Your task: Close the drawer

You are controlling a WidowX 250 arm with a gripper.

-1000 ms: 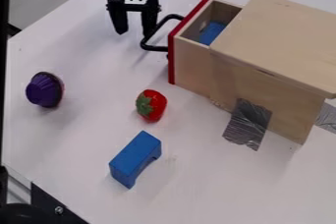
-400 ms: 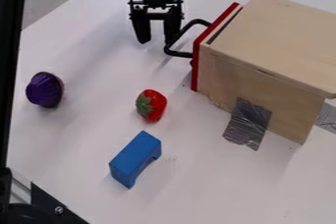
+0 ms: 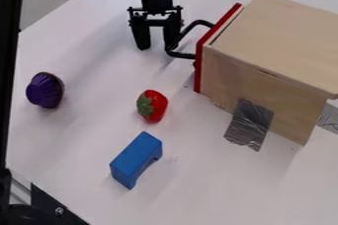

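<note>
The gripper (image 3: pixel 156 49) hangs at the upper middle-left with its two fingers spread apart and nothing between them. Its right finger is right beside the black handle (image 3: pixel 182 55); whether they touch I cannot tell. That handle is fixed to the drawer's red front (image 3: pixel 204 46), which stands nearly against the wooden box (image 3: pixel 277 36) at the right. Only a narrow slit shows between the drawer front and the box's top panel, so the drawer's inside is hidden.
A red strawberry (image 3: pixel 152 106) lies in front of the drawer, with a blue arch block (image 3: pixel 136 160) nearer the camera. A purple cupcake toy (image 3: pixel 45 90) sits at the left. Silvery tape (image 3: pixel 249 124) holds the box to the white table (image 3: pixel 218 184).
The gripper has moved right and slightly down. The drawer has slid right into the box, covering the blue thing inside. Over the last moment both have barely moved.
</note>
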